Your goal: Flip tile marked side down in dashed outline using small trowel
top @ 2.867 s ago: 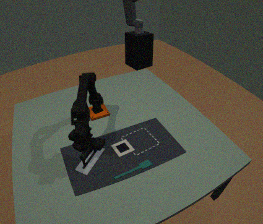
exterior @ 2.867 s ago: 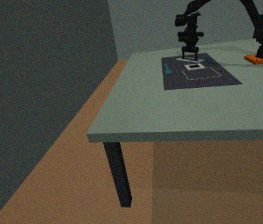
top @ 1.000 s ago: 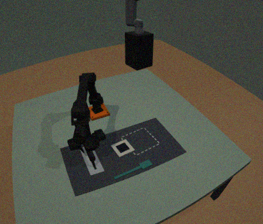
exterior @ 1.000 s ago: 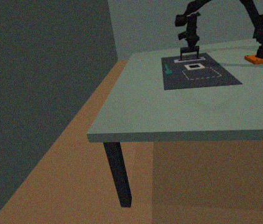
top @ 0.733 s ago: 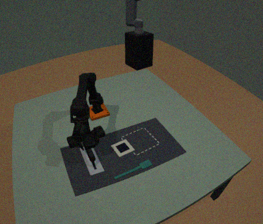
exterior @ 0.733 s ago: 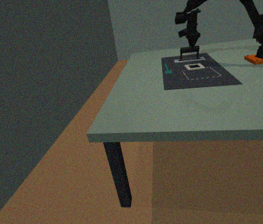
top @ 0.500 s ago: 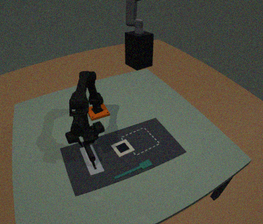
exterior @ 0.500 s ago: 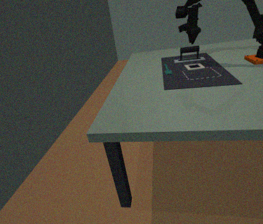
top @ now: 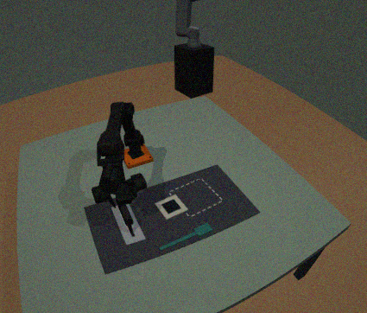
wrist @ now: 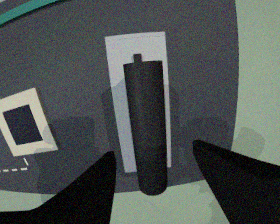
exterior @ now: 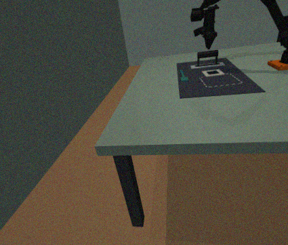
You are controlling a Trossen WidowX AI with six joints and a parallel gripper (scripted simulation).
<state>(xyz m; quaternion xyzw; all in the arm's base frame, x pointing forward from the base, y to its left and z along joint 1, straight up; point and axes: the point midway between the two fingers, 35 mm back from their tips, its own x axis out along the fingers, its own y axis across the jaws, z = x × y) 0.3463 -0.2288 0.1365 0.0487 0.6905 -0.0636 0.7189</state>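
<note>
The gripper (top: 121, 210) (exterior: 209, 49) (wrist: 154, 148) is open, its fingertips apart on either side of and just above a black bar handle (top: 130, 227) (exterior: 208, 54) (wrist: 147, 110). This handle stands on a flat grey plate (top: 136, 239) (exterior: 194, 67) (wrist: 136, 45), lying on the dark mat (top: 104, 255) (exterior: 197, 93) (wrist: 206, 65). A teal trowel-shaped tool (top: 202, 230) (exterior: 183, 78) also lies on the mat. The tile (top: 171, 206) (exterior: 213, 72) (wrist: 23, 122), cream with a dark square facing up, lies flat at one side of the dashed outline (top: 221, 200), partly across its edge.
The arm's orange base (top: 144, 162) (exterior: 280, 67) stands on the table (top: 277, 259) (exterior: 150, 125) behind the mat. A black box-shaped pedestal (top: 193, 69) bearing a grey post stands beyond the table's far edge.
</note>
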